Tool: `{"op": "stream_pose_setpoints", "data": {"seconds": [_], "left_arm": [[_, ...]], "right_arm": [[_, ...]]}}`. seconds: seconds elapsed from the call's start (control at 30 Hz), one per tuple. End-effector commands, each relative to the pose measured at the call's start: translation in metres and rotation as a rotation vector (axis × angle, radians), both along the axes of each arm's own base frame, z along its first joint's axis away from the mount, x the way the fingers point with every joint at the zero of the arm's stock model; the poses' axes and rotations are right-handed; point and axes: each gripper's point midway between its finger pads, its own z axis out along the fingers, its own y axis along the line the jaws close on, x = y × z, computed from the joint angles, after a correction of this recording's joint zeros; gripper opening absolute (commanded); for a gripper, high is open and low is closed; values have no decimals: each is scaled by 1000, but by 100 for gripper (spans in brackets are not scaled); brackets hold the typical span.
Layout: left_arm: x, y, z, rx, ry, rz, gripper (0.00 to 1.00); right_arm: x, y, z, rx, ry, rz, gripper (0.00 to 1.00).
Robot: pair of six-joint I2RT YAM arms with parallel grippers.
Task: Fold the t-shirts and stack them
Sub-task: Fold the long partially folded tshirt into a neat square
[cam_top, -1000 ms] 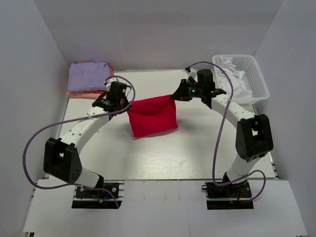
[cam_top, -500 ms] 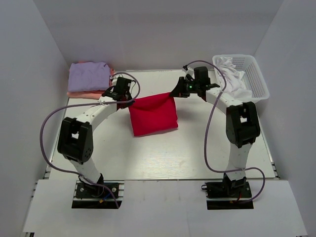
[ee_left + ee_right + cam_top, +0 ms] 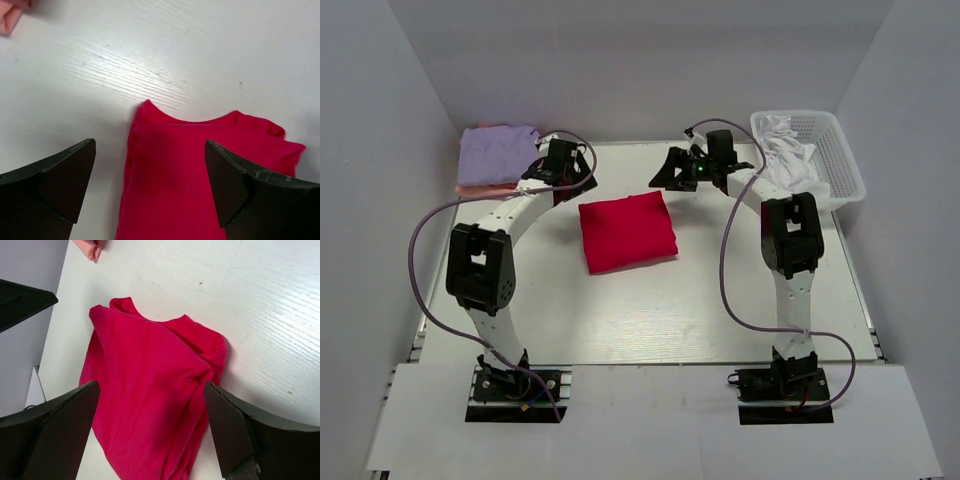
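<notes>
The red t-shirt (image 3: 627, 232) lies folded and flat on the white table (image 3: 720, 290), free of both grippers. My left gripper (image 3: 572, 178) stands open just beyond the shirt's far left corner. In the left wrist view the open left gripper (image 3: 150, 144) hovers over the shirt (image 3: 200, 170), apart from it. My right gripper (image 3: 670, 174) is open above the far right corner. The right wrist view has the open right gripper (image 3: 151, 384) over the rumpled shirt (image 3: 150, 390). A lavender t-shirt (image 3: 498, 152) lies on a salmon-pink one (image 3: 478, 188) at the far left.
A white lattice basket (image 3: 840, 160) holding white cloth (image 3: 782, 135) stands at the far right, close behind the right arm. White walls close the table in on the left, the back and the right. A salmon-pink corner (image 3: 91, 247) shows in the right wrist view.
Both grippers have opened and let go of the red t-shirt's far corners. The shirt has dropped flat onto the table. Both arms have stretched further toward the back.
</notes>
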Motion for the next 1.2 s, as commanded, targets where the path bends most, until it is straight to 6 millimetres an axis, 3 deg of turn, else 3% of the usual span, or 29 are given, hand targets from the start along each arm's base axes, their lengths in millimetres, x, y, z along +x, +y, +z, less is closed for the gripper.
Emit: {"op": "stream_pose_setpoints", "data": {"seconds": [0.0,0.03,0.13,0.2,0.3,0.4,0.5,0.53,0.57,0.63,0.77,0.9,0.97,1.1,1.13,1.17], "left_arm": [[4,-20,43,-63,-88,-129,100],[2,-26,42,-79,-98,-164,100],[-10,-59,42,-126,-99,-326,100],[-20,-80,26,-196,-62,-439,100],[-17,-86,24,-231,-96,-446,100],[-10,-78,11,-227,-83,-413,100],[-2,-66,-18,-191,-48,-363,100],[1,-62,-25,-170,-31,-341,100],[-1,-55,-36,-157,17,-321,100],[2,-49,-61,-149,69,-292,100],[0,-39,-104,-158,153,-232,100],[-8,-24,-138,-148,238,-186,100],[-10,-25,-141,-174,252,-197,100],[-3,-30,-116,-185,193,-235,100],[9,-30,-88,-183,126,-234,100],[12,-29,-74,-171,101,-238,100]], "right_arm": [[2,-2,63,36,-157,10,90],[-7,-5,77,32,-188,11,90],[-29,-10,71,19,-161,18,90],[-43,-6,72,36,-153,57,90],[-56,2,66,59,-120,114,90],[-53,13,61,91,-98,160,90],[-42,26,47,105,-87,185,90],[-35,29,24,104,-28,171,90],[-27,30,27,114,-40,167,90],[-16,33,-10,117,36,144,90],[18,37,-55,100,103,90,90],[15,37,-79,90,176,71,90],[15,38,-74,87,154,75,90],[17,31,-46,63,80,68,90],[19,32,-25,68,37,71,90],[19,28,-9,57,7,72,90]]}}
